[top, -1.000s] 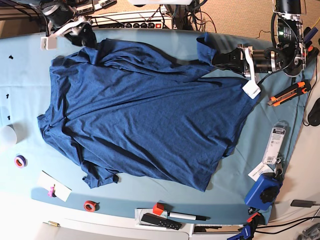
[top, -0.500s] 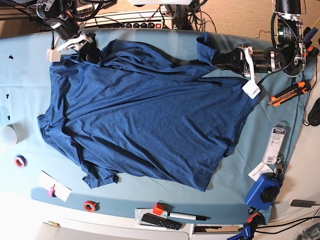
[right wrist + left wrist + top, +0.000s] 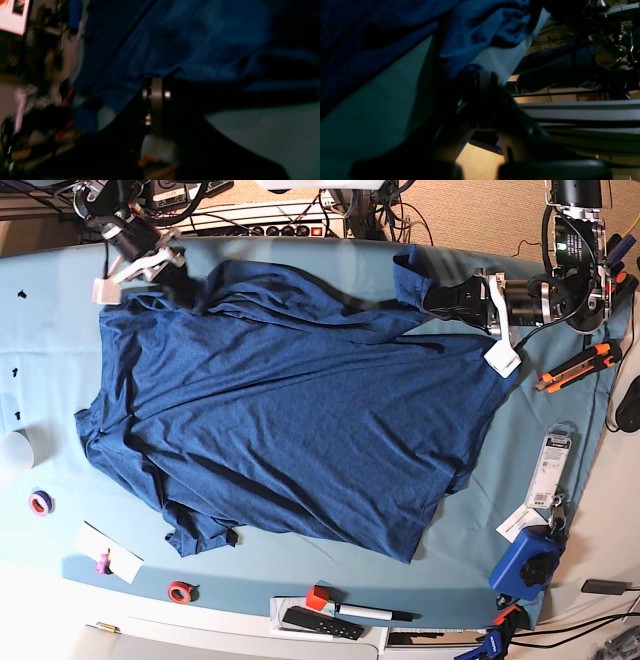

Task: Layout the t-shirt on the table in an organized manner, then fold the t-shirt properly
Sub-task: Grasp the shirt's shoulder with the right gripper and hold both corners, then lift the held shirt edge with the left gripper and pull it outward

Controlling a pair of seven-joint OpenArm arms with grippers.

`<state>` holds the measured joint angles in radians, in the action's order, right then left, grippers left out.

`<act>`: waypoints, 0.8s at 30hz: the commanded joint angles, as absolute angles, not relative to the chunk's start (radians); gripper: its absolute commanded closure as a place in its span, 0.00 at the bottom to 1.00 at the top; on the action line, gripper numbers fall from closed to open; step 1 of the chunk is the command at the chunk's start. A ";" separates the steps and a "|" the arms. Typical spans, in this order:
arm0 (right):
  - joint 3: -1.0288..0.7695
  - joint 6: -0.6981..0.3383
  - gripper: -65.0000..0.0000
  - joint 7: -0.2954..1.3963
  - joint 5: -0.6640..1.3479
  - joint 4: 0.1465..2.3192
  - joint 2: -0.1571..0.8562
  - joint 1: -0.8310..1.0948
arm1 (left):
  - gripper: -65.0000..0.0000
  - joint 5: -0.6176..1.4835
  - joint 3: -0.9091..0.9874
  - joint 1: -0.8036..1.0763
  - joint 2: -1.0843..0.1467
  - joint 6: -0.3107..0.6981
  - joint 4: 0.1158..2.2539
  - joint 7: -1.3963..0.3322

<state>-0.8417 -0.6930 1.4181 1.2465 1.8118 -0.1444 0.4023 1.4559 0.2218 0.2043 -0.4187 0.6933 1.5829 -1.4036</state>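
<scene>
Teal table holds the t-shirt; both grippers, left and right, pinch its far edge; they should pull apart evenly to flatten it.

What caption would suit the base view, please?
Both grippers, left and right, pinch the far edge of the t-shirt spread on the table.

Base view looks straight down over the whole table; both wrist views sit low, close against the t-shirt, shared at 12 o'clock.

Both arms are black with silver joint rings, white tags and dark trailing cables
</scene>
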 commanded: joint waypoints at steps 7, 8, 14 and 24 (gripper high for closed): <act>-0.846 -0.698 1.00 1.396 1.401 1.826 -0.138 0.431 | 1.00 1.484 0.226 0.195 -0.432 0.698 1.597 -1.396; -0.846 -0.698 1.00 1.396 1.417 1.827 -0.138 0.432 | 1.00 1.484 0.226 0.190 -0.432 0.698 1.597 -1.396; -0.847 -0.698 1.00 1.396 1.484 1.864 -0.135 0.433 | 1.00 1.484 0.227 0.141 -0.433 0.698 1.603 -1.396; -0.996 -0.698 1.00 1.396 1.484 2.054 -0.088 0.441 | 1.00 1.484 0.355 0.133 -0.432 0.698 1.758 -1.396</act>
